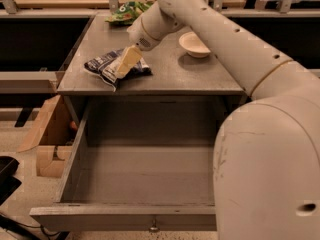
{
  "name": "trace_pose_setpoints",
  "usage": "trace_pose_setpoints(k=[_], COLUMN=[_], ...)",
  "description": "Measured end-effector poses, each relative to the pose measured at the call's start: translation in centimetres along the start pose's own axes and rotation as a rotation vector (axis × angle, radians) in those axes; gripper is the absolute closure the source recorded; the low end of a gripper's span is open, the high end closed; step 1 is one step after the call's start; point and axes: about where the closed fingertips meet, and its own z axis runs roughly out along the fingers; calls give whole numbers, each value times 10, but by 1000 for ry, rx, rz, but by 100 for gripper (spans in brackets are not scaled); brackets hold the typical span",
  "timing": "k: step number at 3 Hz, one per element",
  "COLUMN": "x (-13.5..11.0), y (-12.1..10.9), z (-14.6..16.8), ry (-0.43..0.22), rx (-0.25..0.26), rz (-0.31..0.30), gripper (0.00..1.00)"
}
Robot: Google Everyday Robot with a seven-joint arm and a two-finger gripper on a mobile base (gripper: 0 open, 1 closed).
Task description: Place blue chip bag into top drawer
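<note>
One top drawer (75, 159) pulled wide open beneath the desk (195, 76), then on the desk's left front the crumpled blue chip bag (100, 65), and over its middle, touching or just above, the tan gripper (125, 62), whether open or closed impossible to tell.

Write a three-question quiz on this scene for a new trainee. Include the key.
1. True or false: the wide grey metal top drawer stands open with nothing in it.
2. The gripper is: A) over the crumpled dark navy-blue foil chip bag on the grey cabinet top; B) inside the drawer; C) down near the floor.
3. Which dish sits on the cabinet top, to the right of the bag in the camera view?
Key: 1 true; 2 A; 3 the small round white bowl.
</note>
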Motion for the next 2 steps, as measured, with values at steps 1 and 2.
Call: trace_pose_setpoints(k=[1,2], x=[14,17], y=[13,15], z=[27,31], ry=[108,119], rx=[-25,-30], rz=[7,9], gripper=[18,50])
